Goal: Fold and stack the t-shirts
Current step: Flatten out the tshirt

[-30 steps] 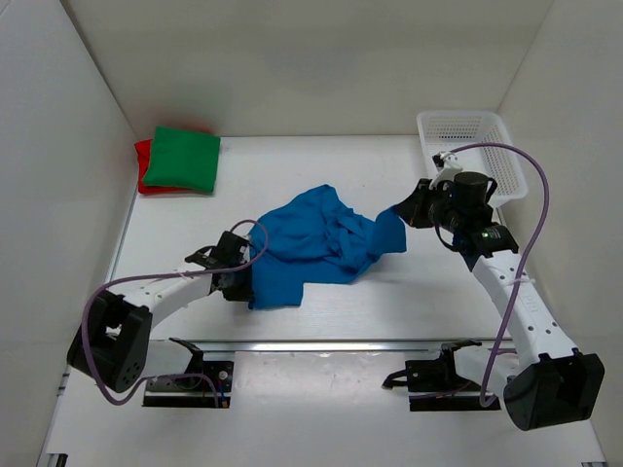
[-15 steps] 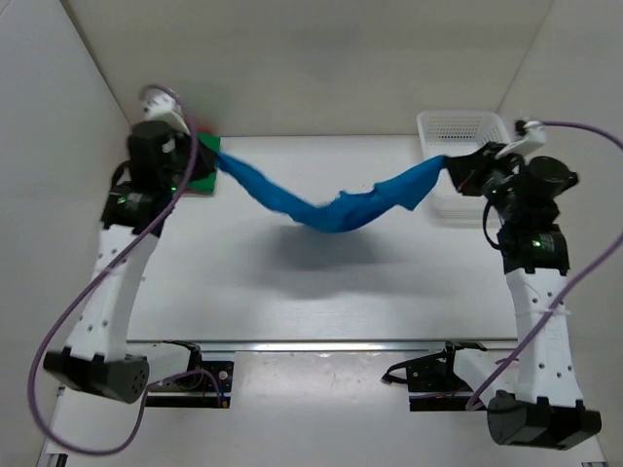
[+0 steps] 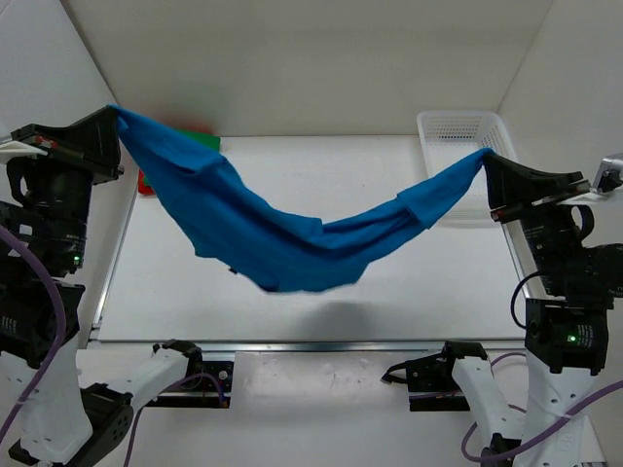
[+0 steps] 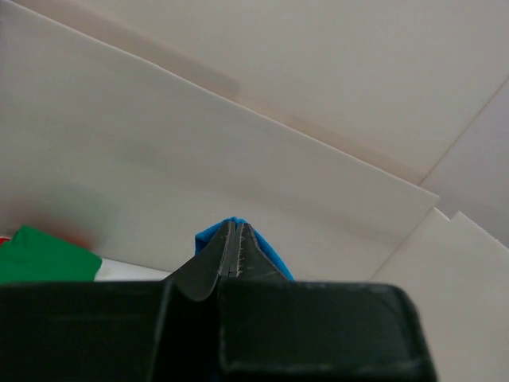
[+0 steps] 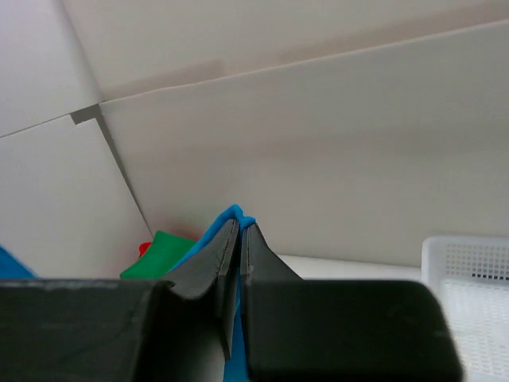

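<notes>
Left tool (image 3: pixel 113 113), right tool (image 3: pixel 488 159): blue t-shirt (image 3: pixel 282 243) slung between.

Green t-shirt (image 4: pixel 41 256) mostly behind blue t-shirt (image 3: pixel 277 248)

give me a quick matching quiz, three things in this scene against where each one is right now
Things:
1. blue shirt
2. green shirt
3. basket

Places:
a. far right corner of the table
b. hanging in the air, sagging in the middle
c. far left corner of the table

Pairs: 1-b, 2-c, 3-a
</notes>
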You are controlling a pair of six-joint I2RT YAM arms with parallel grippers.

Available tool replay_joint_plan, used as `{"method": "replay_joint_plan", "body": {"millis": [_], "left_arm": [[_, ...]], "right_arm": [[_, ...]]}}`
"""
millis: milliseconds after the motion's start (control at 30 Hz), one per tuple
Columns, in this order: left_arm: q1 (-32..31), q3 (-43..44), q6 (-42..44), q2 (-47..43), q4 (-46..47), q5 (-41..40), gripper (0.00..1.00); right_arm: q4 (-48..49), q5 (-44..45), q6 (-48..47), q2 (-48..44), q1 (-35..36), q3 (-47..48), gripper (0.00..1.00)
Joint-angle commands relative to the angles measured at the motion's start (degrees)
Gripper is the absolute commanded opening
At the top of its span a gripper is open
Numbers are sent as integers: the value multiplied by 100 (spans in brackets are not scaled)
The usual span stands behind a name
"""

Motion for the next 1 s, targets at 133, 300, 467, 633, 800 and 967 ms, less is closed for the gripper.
{"method": "replay_joint_plan", "body": {"millis": [133,300,467,633,800,967], "left_arm": [[-60,-232,549,662,-182,-708,0],[828,-1259,453,1445,520,328,0],[1118,-1072,496,3604,1024,399,0],[1277,2441,603,6575,-162,627,45],[656,-133,725,5249,-193,1400,49],[-521,-3866,-309,3207,1039,1778,49]], "right_arm": [[218,24,505,203,-27,-888,0],[665,-188,691,957,490,-1698,0],[843,393,32,2676,1309,-1640,0],[150,-345,-328,4648,1046,-716,32],[-37,94,-742,4687,1116,-1064,33],[-1,111,-663,4449,1177,-1619,32]]}}
